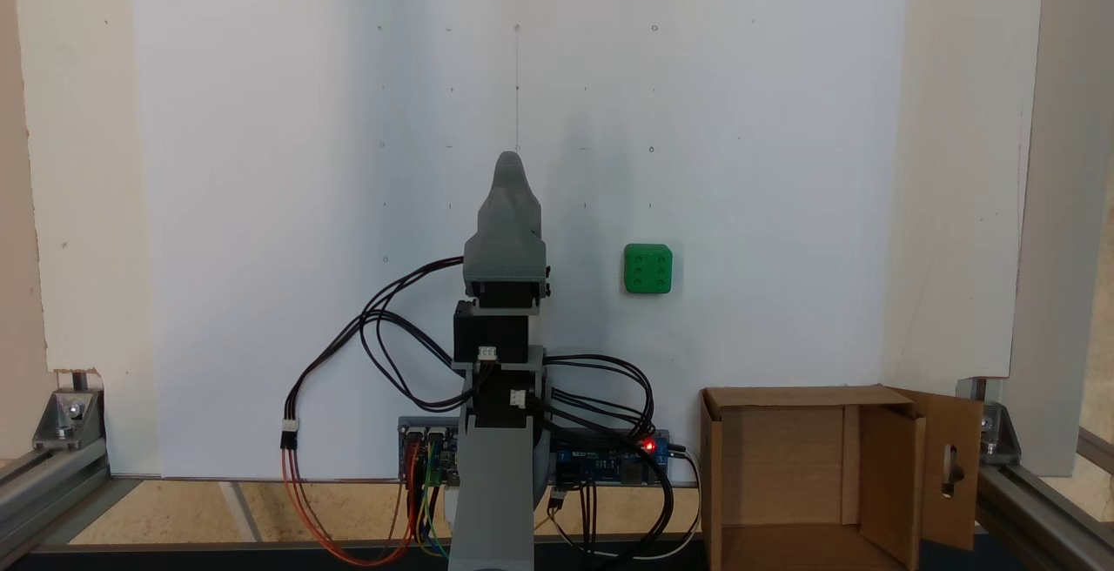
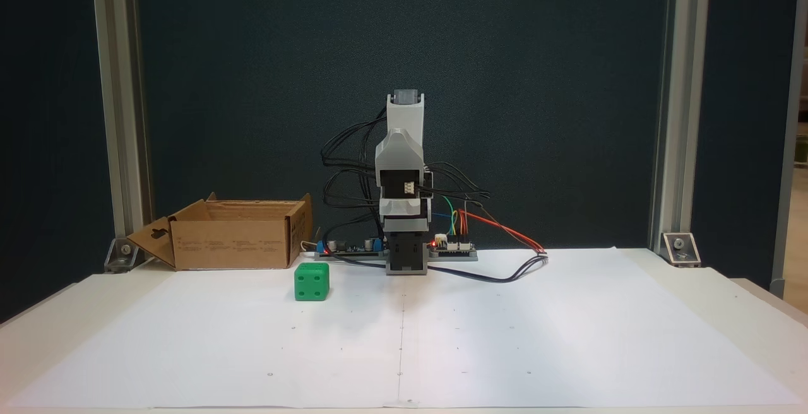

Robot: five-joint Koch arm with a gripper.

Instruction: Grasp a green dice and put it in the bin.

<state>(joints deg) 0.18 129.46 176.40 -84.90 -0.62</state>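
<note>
The green dice [image 1: 647,269] [image 2: 311,281] lies on the white paper sheet, apart from everything else. The bin [image 1: 722,466] [image 2: 230,243], an open brown cardboard box with a slotted side flap, stands beside the arm's base at the paper's edge. The arm is folded over its base. Its grey gripper [image 1: 510,162] points out over the sheet, well to the left of the dice in that fixed view, and holds nothing. Only one grey tip shows, so the jaws' gap is hidden.
Circuit boards [image 1: 609,458] and loose black, red and coloured cables [image 1: 383,327] lie around the arm's base. Aluminium frame posts [image 2: 669,105] and corner brackets [image 1: 70,419] border the table. The white sheet [image 2: 505,338] stretches wide around the dice.
</note>
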